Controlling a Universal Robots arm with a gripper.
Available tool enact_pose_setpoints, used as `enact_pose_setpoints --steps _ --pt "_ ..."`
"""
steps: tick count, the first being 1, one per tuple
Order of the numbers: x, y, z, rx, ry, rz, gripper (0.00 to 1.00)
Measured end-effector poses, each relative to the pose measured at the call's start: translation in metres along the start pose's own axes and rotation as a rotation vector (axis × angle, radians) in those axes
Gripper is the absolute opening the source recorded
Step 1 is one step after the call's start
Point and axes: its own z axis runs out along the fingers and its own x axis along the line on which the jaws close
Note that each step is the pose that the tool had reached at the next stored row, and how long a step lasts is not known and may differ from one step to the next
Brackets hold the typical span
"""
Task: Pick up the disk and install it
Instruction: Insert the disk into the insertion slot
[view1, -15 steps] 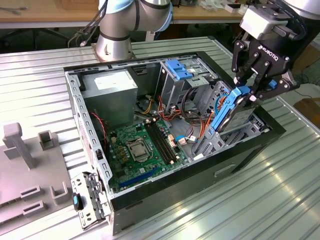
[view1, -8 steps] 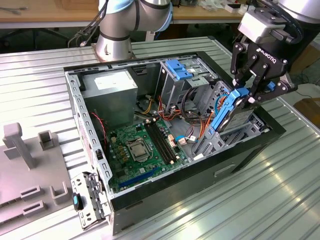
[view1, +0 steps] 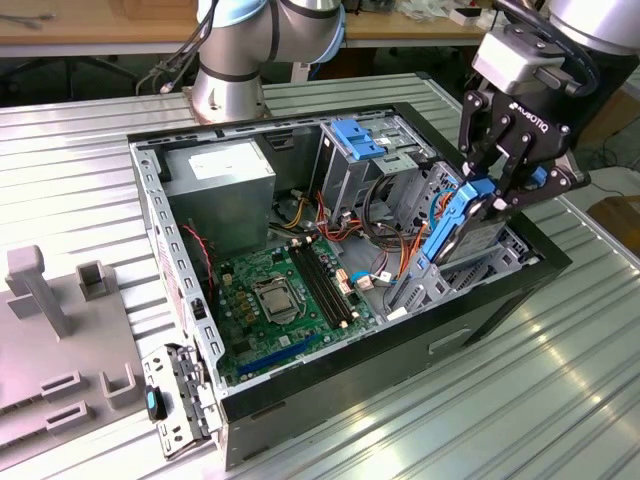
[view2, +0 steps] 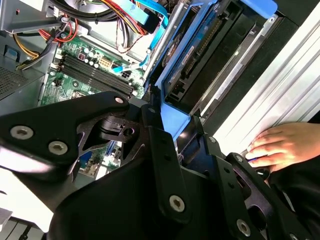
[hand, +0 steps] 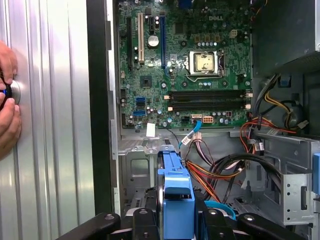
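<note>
**Disk gripped on edge over the drive bay**

I see the gripper (view1: 497, 190) clamped on the upper end of the disk (view1: 452, 232), its black fingers (hand: 144, 220) pressing the blue carrier rail from both sides. The disk hangs tilted. Its lower end dips inside the open computer case (view1: 320, 395), close to the case wall on the exterior view's right. In the second wrist view the disk (view2: 199, 49) shows a dark flat face framed by glossy blue plastic.

A loose bundle of orange, red and black cables (view1: 388, 228) crowds the space just beside the disk. Behind them stands the perforated sheet-metal drive cage (view1: 350, 185), with a blue bracket (view1: 356, 136) on top. In the first wrist view more cables (hand: 220, 172) curl right next to the rail.

The green motherboard (view1: 268, 300) lies flat on the case floor, with long black memory slots and a square metal processor socket (view1: 272, 297). A dull grey power-supply box (view1: 222, 187) fills the far corner.

The case sits on a ribbed, shiny metal table (view1: 470, 400). A person's hand (view2: 280, 145) rests on that table near the case. Matte grey block-shaped fixtures (view1: 40, 290) stand on the exterior view's left, well apart from the gripper.
</note>
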Motion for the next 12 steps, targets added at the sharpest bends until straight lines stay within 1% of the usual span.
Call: enact_pose_setpoints --steps 12 --pt "0.0000 0.0002 0.0074 -0.0001 0.0000 0.000 0.37"
